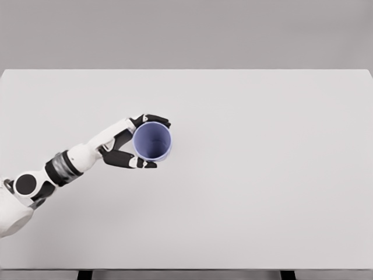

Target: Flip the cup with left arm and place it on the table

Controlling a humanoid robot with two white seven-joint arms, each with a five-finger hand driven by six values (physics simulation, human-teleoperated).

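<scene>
You see the left hand (133,142) closed around the blue cup (152,141) — mouth upward — on the white table (262,175).

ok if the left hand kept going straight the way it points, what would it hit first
Nothing, it seems: the left hand, shut on the cup, points right and slightly up across bare table. Depth is uncertain.

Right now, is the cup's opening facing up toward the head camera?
Yes, the cup shows its open rim and inner bottom from above, with the left hand wrapped around its sides.
</scene>
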